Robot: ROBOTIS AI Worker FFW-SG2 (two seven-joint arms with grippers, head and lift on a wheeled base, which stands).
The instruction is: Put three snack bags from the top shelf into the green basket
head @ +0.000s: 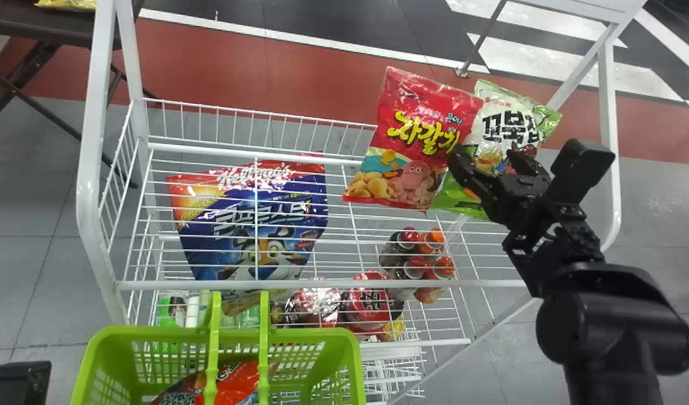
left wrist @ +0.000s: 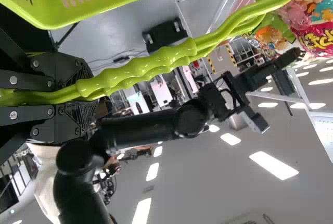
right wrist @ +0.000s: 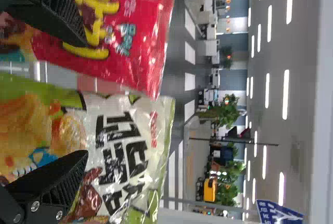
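1. Right gripper (head: 486, 162) – open, at the right part of the top shelf (head: 237, 153). Its fingers stand apart, nothing clamped. In the right wrist view, one finger lies over the red bag (head: 428, 124), the other over the green-white bag (head: 499, 121); whether either touches, cannot tell.
2. Both bags are upright or leaning at the right part of the rack (head: 88, 185), side by side. In the head view the red one overlaps the edge of the green-white one.
3. Left gripper (left wrist: 88, 97) – closed on the green handles (left wrist: 177, 54) of the basket (head: 153, 333), both handles between its fingers.
4. Basket: in front of the rack, toward its left. Inside lies one red-and-black bag (head: 237, 382), under the handles as seen from the head.
5. Blue bag (head: 254, 236): left part of the rack, wires crossing in front of it; its shelf level, cannot tell.
6. Lower in the rack: capped bottles (head: 416, 267), right of the blue bag, and red tubs (head: 369, 304) nearer the basket.
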